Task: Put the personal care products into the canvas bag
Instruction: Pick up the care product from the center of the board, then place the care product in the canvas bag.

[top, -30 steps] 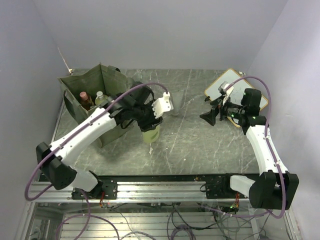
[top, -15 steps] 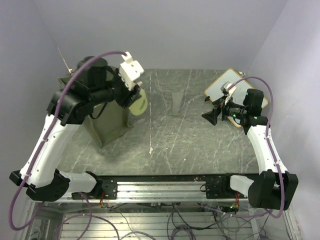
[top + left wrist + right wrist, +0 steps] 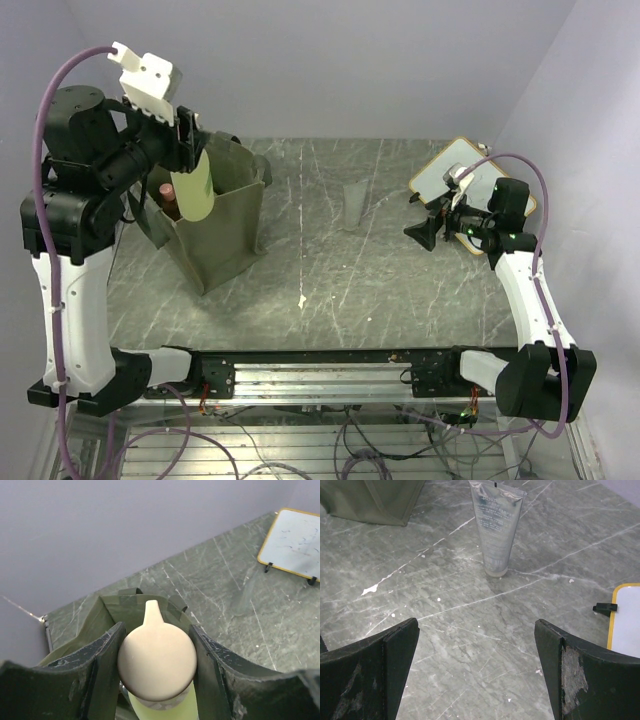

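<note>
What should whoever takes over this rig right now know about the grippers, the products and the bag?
Left gripper: shut on the yellow-green bottle, held over the open canvas bag, not yet released.
Right gripper: open, empty, hovering near the whiteboard.
Done: a brownish bottle shows inside the bag; any others are hidden.
To do: drop the yellow-green bottle in, then bag the grey tube standing on the table.

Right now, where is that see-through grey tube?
In the top view the tube stands mid-table, between the canvas bag and the whiteboard, apart from both.
</note>
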Tool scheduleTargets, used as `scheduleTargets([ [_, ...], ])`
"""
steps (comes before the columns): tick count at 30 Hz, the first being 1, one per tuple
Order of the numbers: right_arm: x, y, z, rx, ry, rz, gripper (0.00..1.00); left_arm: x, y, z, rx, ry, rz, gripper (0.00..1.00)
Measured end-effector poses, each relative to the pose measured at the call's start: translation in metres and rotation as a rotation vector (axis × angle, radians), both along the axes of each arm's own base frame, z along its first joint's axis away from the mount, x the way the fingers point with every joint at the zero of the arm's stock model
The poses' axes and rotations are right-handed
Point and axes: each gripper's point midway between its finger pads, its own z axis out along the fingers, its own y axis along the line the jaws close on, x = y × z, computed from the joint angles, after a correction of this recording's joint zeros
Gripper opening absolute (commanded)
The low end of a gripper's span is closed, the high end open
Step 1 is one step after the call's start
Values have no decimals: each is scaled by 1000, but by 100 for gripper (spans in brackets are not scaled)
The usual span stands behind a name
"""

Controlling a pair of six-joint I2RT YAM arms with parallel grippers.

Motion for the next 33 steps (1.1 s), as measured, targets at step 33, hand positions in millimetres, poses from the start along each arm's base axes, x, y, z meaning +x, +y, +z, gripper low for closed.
scheduleTargets([
  [33,-7,4,3,27,-3,36,100,9,40,-89,251,243,125,7],
])
